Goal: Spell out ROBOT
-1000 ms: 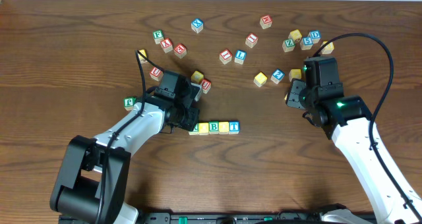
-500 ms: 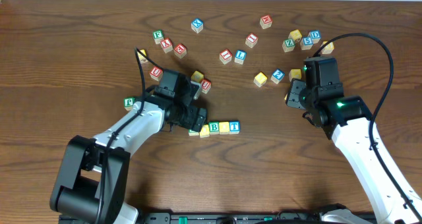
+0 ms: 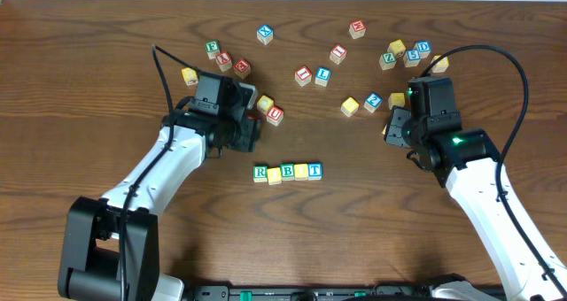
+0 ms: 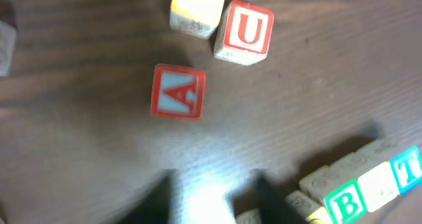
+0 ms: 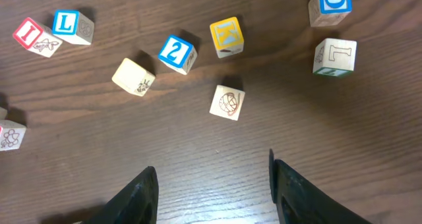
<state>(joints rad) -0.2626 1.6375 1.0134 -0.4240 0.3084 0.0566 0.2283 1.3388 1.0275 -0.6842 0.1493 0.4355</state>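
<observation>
A row of letter blocks lies at the table's middle: a green R (image 3: 260, 172), a pale yellow block (image 3: 274, 173), a green B (image 3: 287, 171), a yellow block (image 3: 301, 170) and a blue T (image 3: 314, 169). The B (image 4: 346, 201) and T (image 4: 405, 171) also show in the left wrist view. My left gripper (image 3: 244, 135) hovers above-left of the row, open and empty (image 4: 211, 201). A red A block (image 4: 178, 92) and a red U block (image 4: 244, 31) lie ahead of it. My right gripper (image 3: 395, 129) is open and empty (image 5: 212, 184) at the right.
Loose blocks are scattered across the far half: blue X (image 3: 265, 34), green F (image 3: 212, 48), red I (image 3: 303, 75), blue L (image 3: 322, 74). Near the right gripper lie a blue 2 (image 5: 177, 54), yellow K (image 5: 225, 34), a ball-picture block (image 5: 227, 102) and blue D (image 5: 333, 0).
My left gripper has opened and pulled back from the row's left end, up and to the left, leaving the green R block in view. The right arm has not moved.
</observation>
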